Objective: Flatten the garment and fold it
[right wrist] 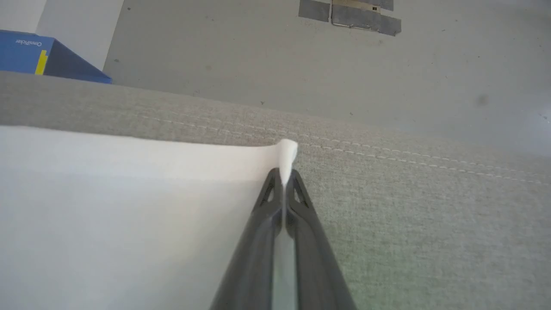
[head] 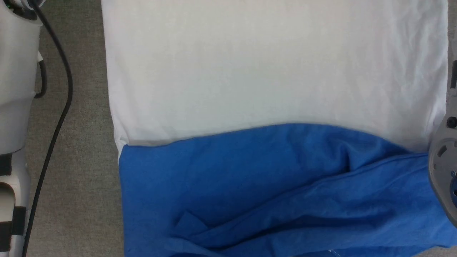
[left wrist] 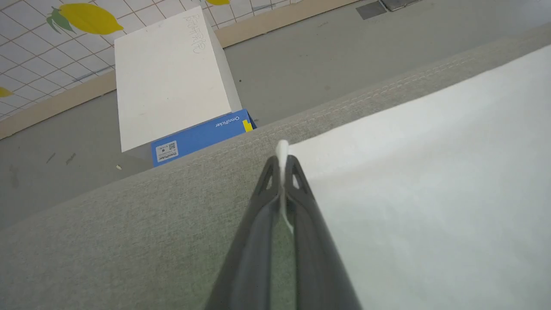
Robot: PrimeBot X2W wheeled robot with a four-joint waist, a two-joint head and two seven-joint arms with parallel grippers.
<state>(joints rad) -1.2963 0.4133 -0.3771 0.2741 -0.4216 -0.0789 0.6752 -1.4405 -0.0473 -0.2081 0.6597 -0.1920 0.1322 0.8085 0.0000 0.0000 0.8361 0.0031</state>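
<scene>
The garment (head: 271, 107) lies spread on a grey fabric surface, its white part far from me and its blue part (head: 250, 192) near, rumpled with folds at the lower right. In the left wrist view my left gripper (left wrist: 283, 165) is shut on a white corner of the garment (left wrist: 422, 172), which pokes up between the fingertips. My right gripper (right wrist: 284, 177) is shut the same way on the other white corner (right wrist: 129, 206) in the right wrist view. Pale arm parts show at both side edges of the head view.
The grey fabric surface (left wrist: 129, 232) has a stitched edge, with grey floor (right wrist: 301, 64) beyond it. A white rectangular box (left wrist: 168, 73) with a blue side stands on the floor past that edge. A black cable (head: 57, 117) hangs along my left arm.
</scene>
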